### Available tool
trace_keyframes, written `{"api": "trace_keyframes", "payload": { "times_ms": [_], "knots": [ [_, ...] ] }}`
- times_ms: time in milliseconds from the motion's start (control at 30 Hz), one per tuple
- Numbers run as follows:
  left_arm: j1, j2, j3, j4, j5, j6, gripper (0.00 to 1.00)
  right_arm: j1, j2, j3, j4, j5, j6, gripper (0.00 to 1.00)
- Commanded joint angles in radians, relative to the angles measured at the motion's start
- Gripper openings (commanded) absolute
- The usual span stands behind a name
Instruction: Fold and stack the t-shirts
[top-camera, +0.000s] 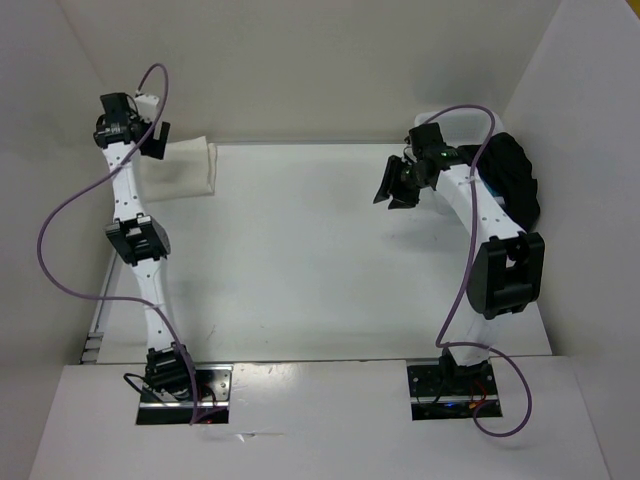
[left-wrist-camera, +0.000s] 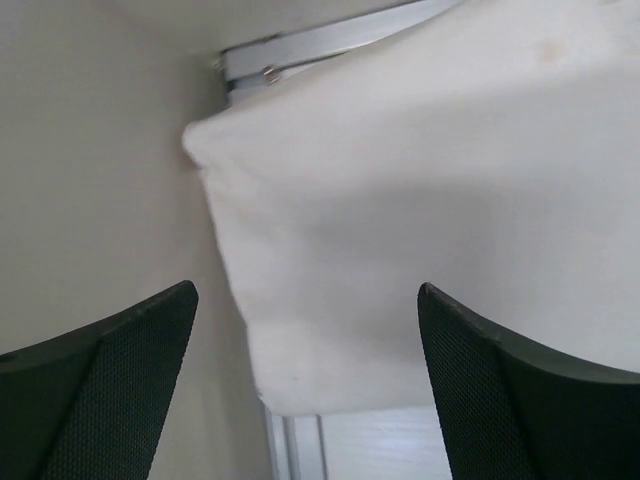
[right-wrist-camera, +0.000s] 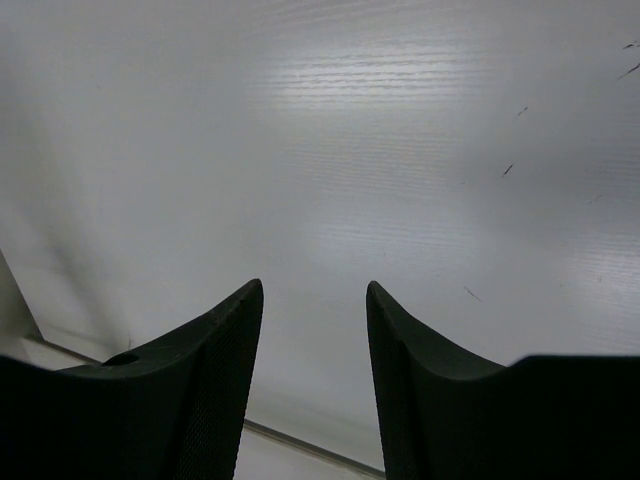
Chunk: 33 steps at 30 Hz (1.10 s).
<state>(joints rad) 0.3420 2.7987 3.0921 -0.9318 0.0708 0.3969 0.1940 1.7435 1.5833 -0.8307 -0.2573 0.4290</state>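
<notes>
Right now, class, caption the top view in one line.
Left gripper open over a folded white shirt; right gripper open above the table, dark clothing at far right.

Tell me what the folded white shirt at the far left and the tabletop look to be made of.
Folded white shirt: soft matte fabric, likely a cotton knit; its fold edges are rounded and sag slightly, with faint specks. Tabletop: smooth, rigid white sheet, perhaps laminate or plastic; it shows a soft sheen, fine parallel lines and small scuffs.
</notes>
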Motion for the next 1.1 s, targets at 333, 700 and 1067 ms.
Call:
{"api": "trace_keyframes", "payload": {
  "times_ms": [333,700,1067],
  "knots": [
    [-0.280,-0.362,-0.023,-0.371,0.400,0.054,0.99,-0.151,-0.156,0.138,-0.065,0.171,-0.036,0.68],
    [-0.613,-0.863,-1.241,0.001,0.386,0.046,0.99,-0.390,0.289,0.671,-0.252,0.676,-0.055,1.00],
    [-0.601,-0.811,-1.435,0.114,0.452,-0.064,0.99,-0.470,0.643,0.983,-0.327,0.812,-0.022,1.00]
  ]
}}
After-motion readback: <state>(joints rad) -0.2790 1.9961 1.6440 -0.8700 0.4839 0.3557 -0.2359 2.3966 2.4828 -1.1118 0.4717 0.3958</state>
